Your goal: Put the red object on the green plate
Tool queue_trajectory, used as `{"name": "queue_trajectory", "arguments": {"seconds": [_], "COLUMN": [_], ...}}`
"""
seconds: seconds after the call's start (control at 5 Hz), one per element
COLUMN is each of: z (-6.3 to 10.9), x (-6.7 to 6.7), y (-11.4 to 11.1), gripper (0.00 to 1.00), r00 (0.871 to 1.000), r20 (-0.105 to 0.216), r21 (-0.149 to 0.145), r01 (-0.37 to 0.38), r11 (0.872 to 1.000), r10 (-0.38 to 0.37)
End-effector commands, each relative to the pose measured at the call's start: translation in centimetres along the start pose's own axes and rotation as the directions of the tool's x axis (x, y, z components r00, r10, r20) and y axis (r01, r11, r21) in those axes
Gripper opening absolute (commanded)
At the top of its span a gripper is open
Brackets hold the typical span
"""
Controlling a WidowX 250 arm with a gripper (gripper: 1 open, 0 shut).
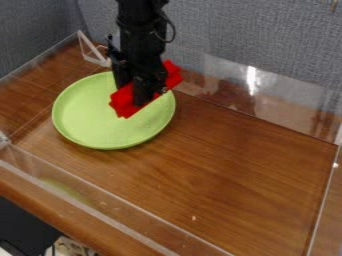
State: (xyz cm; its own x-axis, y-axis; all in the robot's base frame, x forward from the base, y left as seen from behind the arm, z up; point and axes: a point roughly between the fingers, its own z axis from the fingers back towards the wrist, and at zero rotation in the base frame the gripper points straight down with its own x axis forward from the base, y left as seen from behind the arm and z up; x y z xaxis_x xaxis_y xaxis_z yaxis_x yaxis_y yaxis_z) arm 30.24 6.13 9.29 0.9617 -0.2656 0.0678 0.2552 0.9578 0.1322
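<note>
The red object, a bright red block, hangs tilted in the air above the right half of the green plate. My gripper points down and is shut on the block, its black fingers clamped around the block's middle. The plate is round, lime green and lies flat on the wooden table, its right part partly covered by the arm and the block.
A clear plastic wall rings the wooden tabletop. A small white wire stand sits at the back left behind the plate. The black arm rises from the gripper toward the top of the view.
</note>
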Motion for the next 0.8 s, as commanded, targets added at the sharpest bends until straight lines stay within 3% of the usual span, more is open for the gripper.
{"name": "queue_trajectory", "arguments": {"seconds": [0.0, 0.4, 0.6], "z": [0.0, -1.4, -2.1], "x": [0.7, -0.4, -0.7], "y": [1.8, 4.7, 5.8], "gripper": [0.0, 0.0, 0.0], "r00": [0.998, 0.997, 0.988], "r20": [0.036, 0.054, 0.046], "r21": [0.018, 0.016, 0.014], "r01": [-0.046, -0.063, -0.146], "r11": [0.999, 0.998, 0.989], "r10": [0.045, 0.062, 0.146]}}
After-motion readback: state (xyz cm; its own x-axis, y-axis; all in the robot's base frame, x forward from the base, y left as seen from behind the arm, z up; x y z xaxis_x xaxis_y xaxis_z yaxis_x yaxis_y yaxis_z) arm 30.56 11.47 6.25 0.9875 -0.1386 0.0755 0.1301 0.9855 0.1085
